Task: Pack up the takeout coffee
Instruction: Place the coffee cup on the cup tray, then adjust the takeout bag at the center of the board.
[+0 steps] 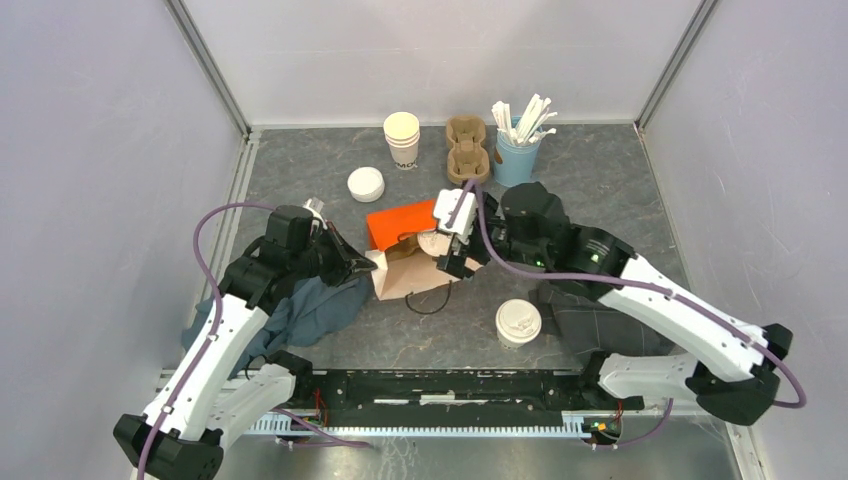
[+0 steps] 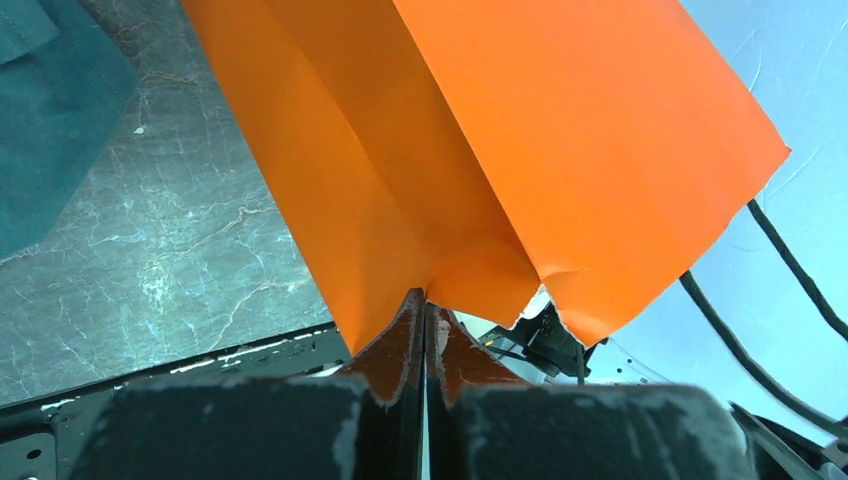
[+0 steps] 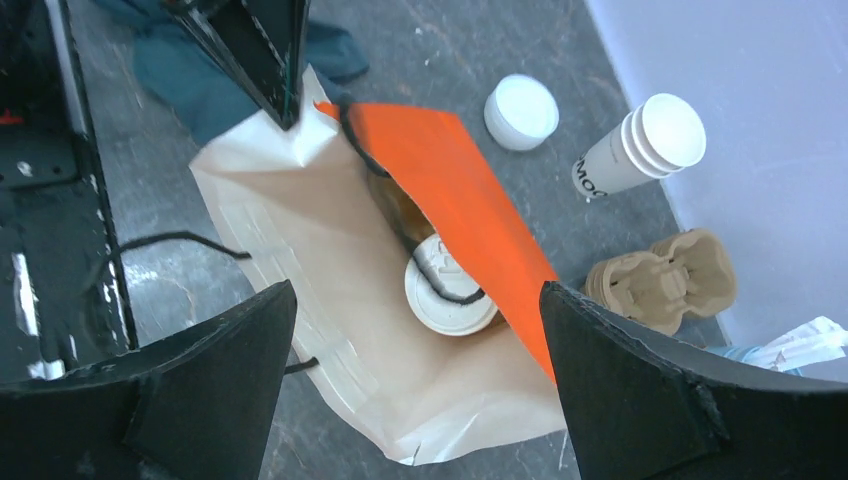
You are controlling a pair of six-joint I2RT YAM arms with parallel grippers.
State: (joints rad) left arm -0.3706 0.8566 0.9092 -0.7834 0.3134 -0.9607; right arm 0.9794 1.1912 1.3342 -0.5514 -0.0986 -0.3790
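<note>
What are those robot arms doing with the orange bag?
The left gripper pinches the edge of the orange paper bag, lying on its side. The right gripper hangs open above its mouth. One cream paper cup with a white lid is inside the bag. The other lidded cup stands outside on the grey table, not yet packed.

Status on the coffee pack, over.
Left gripper shut on bag rim. Right gripper open above bag. First cup inside, cord across its lid. Second cup on table.
</note>
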